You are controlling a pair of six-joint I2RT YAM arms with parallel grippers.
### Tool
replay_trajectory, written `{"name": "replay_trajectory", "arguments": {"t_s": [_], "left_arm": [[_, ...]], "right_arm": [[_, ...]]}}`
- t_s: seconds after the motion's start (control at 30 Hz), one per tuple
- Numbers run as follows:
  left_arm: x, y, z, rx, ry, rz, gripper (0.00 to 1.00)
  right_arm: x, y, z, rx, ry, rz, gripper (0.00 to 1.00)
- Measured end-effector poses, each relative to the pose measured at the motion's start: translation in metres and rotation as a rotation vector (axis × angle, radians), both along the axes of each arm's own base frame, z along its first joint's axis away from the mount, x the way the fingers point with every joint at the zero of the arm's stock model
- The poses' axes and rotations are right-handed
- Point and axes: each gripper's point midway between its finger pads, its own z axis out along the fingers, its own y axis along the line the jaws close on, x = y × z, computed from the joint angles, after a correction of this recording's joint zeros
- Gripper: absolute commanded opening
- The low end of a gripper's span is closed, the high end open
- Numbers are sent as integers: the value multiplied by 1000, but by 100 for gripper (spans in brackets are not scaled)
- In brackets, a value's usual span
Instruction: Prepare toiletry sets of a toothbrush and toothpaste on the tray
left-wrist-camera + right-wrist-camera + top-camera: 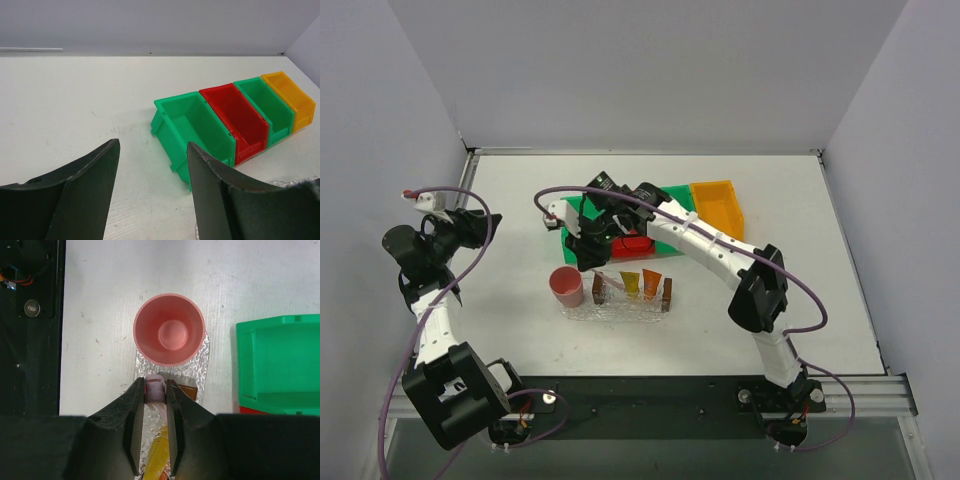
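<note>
My right gripper (155, 387) is shut on the whitish-pink toothbrush (155, 392), whose end shows between the fingertips. It hangs over the left end of the clear tray (632, 303), by a brown handle block (189, 389). Two toothpaste tubes lie in the tray, a yellow-orange one (630, 282) and an orange one (651, 283). Under my right fingers the yellow-orange tube (160, 455) shows again. In the top view the right gripper (589, 254) sits just behind the tray. My left gripper (152, 150) is open and holds nothing, far to the left (483, 226).
A pink cup (566, 287) stands on the clear textured mat (201, 359), just left of the tray. Behind the tray a row of bins runs green (195, 127), red (237, 120), green (265, 107), orange (292, 100). Walls close in three sides.
</note>
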Motion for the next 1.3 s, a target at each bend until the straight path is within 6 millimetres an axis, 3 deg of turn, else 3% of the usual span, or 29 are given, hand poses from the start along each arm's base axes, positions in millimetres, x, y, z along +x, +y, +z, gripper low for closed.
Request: {"name": "replay_trajectory", "arguments": {"t_s": [0.47,1.0,1.3], "left_arm": [[0,0,0,0,0,0,66],[0,0,-4,-13,17,1,66],[-3,-8,-9,-19,44,-23,63]], "right_arm": [[3,-9,19,97,74,-36,0],[10,-26,11,138,132,-61,0],[13,-24,13,166,129,-60,0]]}}
